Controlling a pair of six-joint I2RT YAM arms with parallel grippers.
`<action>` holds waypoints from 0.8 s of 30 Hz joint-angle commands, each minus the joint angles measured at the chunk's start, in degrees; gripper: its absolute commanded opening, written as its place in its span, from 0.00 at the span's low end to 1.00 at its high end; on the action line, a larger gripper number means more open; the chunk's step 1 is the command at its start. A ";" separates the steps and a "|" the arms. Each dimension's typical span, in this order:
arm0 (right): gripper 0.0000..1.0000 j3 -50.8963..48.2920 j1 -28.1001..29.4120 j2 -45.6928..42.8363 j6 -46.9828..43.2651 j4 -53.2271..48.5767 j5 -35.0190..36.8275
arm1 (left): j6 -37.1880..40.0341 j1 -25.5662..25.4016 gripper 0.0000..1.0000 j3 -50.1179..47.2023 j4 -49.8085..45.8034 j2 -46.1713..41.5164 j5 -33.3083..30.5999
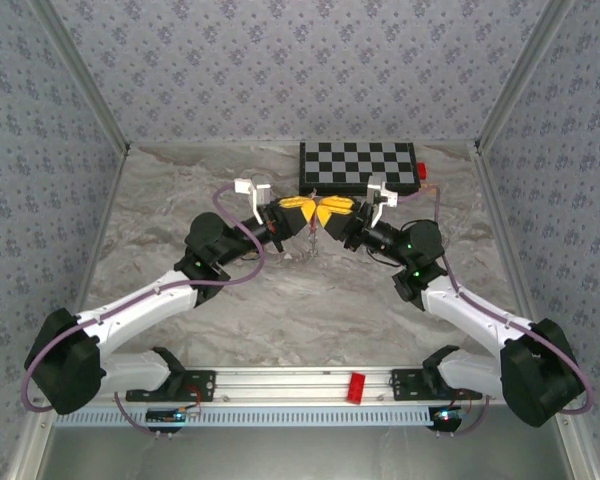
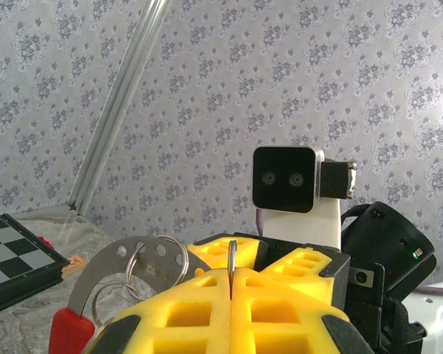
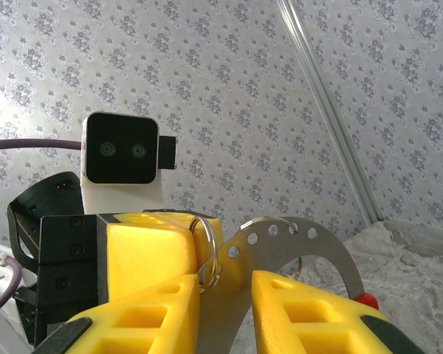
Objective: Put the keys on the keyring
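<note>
So from the top camera we see the left gripper [image 1: 298, 213] and the right gripper [image 1: 337, 213] meeting nose to nose above the middle of the table [image 1: 280, 310], just in front of the checkerboard [image 1: 358, 167]. A small dangling bit [image 1: 312, 245] hangs under the spot where they meet, but it's way too tiny up there for us to identify.

The wrist cams are where we get the real detail. From the left wrist, the left gripper's yellow fingers [image 2: 192, 317] are pressed flat together with a thin sliver of metal poking out of the seam. The right wrist view fills in what that sliver looks like side-on: a wire ring [image 3: 207, 251] sitting right at the edge of the left gripper's yellow finger. So we read the left as clamped on that ring.

The keyring [image 3: 321, 247] is up in the air between the two grippers. Its grey band with holes drops into the narrow gap between the right gripper's fingers [image 3: 310, 313], which aren't pinched onto it yet. The left wrist view gives us the band's other side, with more wire loops [image 2: 159, 258] threaded through it and its red end [image 2: 70, 332] low at the left.
</note>
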 commanded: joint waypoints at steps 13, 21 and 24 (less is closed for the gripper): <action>0.21 3.02 0.26 1.13 0.89 2.77 -1.63 | -0.43 -0.57 0.00 1.31 0.98 0.37 2.78; 0.01 4.02 0.35 2.41 1.88 3.12 -4.57 | -0.32 -0.56 0.00 1.58 0.57 0.67 3.52; 0.00 4.06 0.26 2.37 1.67 3.17 -5.47 | -0.06 -0.53 0.00 1.66 -0.08 0.60 3.50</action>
